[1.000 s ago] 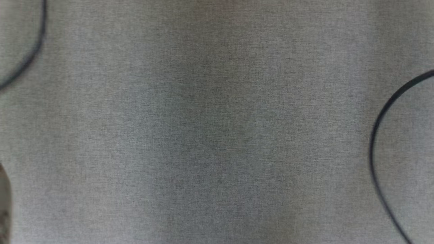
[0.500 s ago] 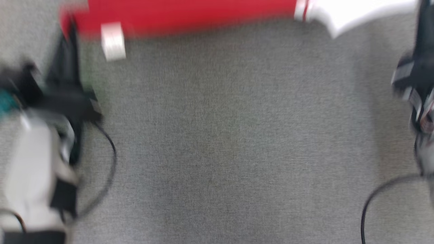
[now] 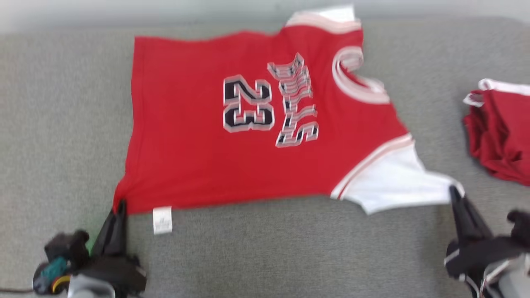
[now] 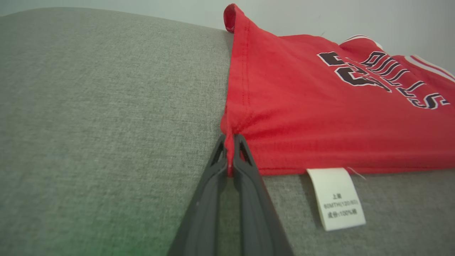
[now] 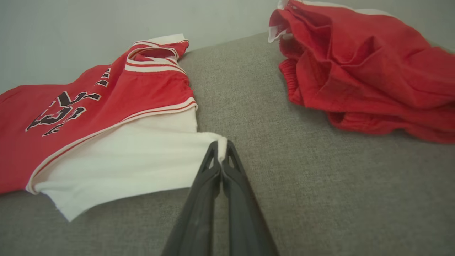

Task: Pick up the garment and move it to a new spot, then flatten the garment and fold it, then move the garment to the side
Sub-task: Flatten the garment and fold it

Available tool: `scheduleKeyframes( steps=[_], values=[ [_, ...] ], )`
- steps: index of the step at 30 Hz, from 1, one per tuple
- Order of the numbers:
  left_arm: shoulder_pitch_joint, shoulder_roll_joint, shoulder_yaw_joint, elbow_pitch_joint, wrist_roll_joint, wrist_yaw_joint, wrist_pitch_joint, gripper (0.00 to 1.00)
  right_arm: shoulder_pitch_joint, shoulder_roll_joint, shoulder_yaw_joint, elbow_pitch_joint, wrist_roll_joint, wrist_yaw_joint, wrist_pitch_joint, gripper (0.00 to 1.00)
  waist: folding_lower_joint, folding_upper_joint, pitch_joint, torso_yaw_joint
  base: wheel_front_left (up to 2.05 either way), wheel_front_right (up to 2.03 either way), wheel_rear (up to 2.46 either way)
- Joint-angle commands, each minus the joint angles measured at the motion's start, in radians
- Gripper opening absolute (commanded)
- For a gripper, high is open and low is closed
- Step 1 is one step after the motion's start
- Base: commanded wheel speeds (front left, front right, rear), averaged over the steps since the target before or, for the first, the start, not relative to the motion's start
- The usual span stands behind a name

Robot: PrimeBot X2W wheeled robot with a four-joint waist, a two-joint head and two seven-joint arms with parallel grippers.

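Item: garment, a red jersey with white sleeves and the number 23 on the chest. It lies spread face up on the grey surface, hem toward the robot's left and collar toward its right, with the far sleeve partly bunched at the back edge. Hold, left gripper: clamped on the near hem corner, red cloth pinched between the tips and puckered there. A white label lies on the surface just beside it. Hold, right gripper: clamped on the tip of the near white sleeve. Purpose of hold, as judged: the two near corners are taken together so the near edge draws taut and the cloth can be dragged flat or lifted without bunching. The step in hand looks like placing or flattening, with no fold yet made. Also present: a crumpled red pile to the right, apart from the garment.
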Motion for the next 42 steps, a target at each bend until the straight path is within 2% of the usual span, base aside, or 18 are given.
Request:
scheduleKeyframes(
  steps=[1,12,17,22,28,36,42],
  values=[
    [0.041,0.005,0.014,0.005,0.009,0.003,-0.001,0.0,0.033,-0.007,-0.01,0.009,0.003,-0.002,-0.001,0.0,0.0004,0.0002,-0.072,-0.039,0.0,0.0,0.0],
    [0.227,-0.019,0.052,0.002,0.033,0.004,-0.001,0.0,0.213,-0.011,-0.019,0.035,-0.005,-0.003,-0.001,0.0,0.0004,0.0002,-0.181,-0.033,0.0,0.0,0.0],
    [0.312,-0.022,0.065,-0.002,0.022,0.022,-0.001,0.0,0.281,-0.009,-0.037,0.029,-0.002,-0.005,-0.001,0.0,0.0004,0.0002,-0.221,-0.024,0.0,0.0,0.0],
    [0.375,-0.021,0.04,-0.001,-0.023,0.037,-0.001,0.0,0.33,-0.006,-0.064,0.023,-0.006,-0.005,-0.001,0.0,0.0004,0.0002,-0.248,-0.012,0.0,0.0,0.0],
    [0.415,-0.022,-0.006,-0.006,-0.03,0.04,-0.001,0.0,0.382,-0.007,-0.1,-0.016,-0.023,-0.005,-0.001,0.0,0.0004,0.0002,-0.254,-0.001,0.0,0.0,0.0],
    [0.357,-0.026,-0.046,-0.117,-0.02,0.028,-0.001,0.0,0.331,0.027,-0.161,-0.117,-0.066,-0.004,-0.001,0.0,0.0004,0.0002,-0.219,0.013,0.0,0.0,0.0],
    [0.276,-0.028,-0.093,-0.169,-0.018,0.016,-0.001,0.0,0.227,0.047,-0.149,-0.101,-0.105,-0.002,-0.001,0.0,0.0004,0.0002,-0.181,0.034,0.0,0.0,0.0]
  ],
)
